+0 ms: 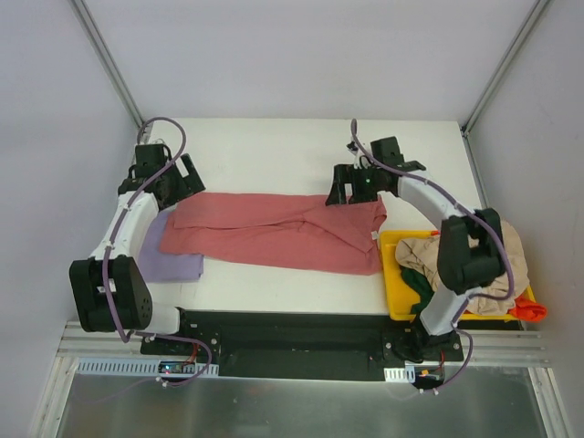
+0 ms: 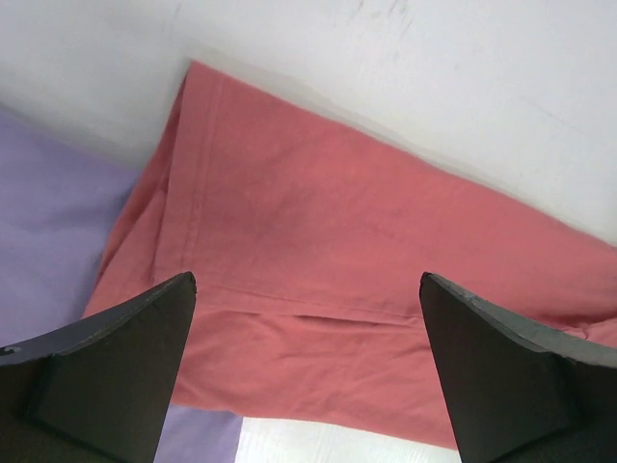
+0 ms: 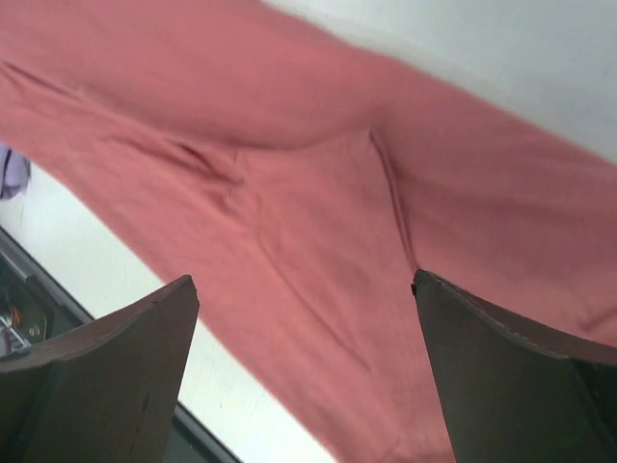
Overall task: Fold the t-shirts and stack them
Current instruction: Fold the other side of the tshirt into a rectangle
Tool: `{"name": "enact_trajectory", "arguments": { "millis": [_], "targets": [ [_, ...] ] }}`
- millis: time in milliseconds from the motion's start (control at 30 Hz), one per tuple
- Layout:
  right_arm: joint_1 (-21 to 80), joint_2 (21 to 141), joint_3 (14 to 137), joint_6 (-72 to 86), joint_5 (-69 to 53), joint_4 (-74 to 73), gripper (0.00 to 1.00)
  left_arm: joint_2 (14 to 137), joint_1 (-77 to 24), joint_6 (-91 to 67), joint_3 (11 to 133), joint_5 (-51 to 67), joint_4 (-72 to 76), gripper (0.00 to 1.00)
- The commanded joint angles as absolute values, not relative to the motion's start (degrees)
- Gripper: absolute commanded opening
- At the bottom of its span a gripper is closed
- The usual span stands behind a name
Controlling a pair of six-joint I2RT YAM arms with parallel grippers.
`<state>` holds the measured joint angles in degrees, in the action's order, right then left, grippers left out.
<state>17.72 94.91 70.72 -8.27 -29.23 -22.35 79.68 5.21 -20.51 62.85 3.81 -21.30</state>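
Note:
A large dusty pink-red t-shirt (image 1: 274, 233) lies folded into a long band across the middle of the table, with a small white tag (image 1: 374, 236) near its right end. A lavender t-shirt (image 1: 169, 255) lies flat under its left end. My left gripper (image 1: 182, 182) is open and empty above the pink shirt's far left corner (image 2: 318, 241). My right gripper (image 1: 339, 192) is open and empty above the shirt's far right part (image 3: 318, 222). The lavender shirt also shows in the left wrist view (image 2: 48, 231).
A yellow plastic bin (image 1: 392, 274) stands at the right front and holds beige (image 1: 497, 260), green (image 1: 420, 285) and orange-red (image 1: 529, 312) shirts in a heap. The table's black front rail (image 1: 292, 324) runs along the near edge.

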Motion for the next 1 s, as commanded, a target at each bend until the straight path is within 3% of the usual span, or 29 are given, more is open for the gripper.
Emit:
{"name": "enact_trajectory", "arguments": {
  "millis": [0,233,667,967],
  "targets": [
    [19.16,104.40,78.65,-6.86,-30.32,-23.38,0.96,80.42,5.01,-22.67,58.37,8.26,-19.17,0.99],
    [20.56,109.95,79.98,-6.41,-32.69,-24.17,0.96,82.27,4.92,-22.76,54.59,7.91,-18.28,0.99],
    [26.53,106.26,75.85,-7.99,-35.59,-25.83,0.96,80.33,4.92,-22.94,51.86,6.77,-16.61,0.99],
    [45.42,92.39,67.95,-12.06,-39.74,-32.70,0.96,78.31,4.92,-22.85,50.98,6.68,-16.00,0.99]
  ]
}}
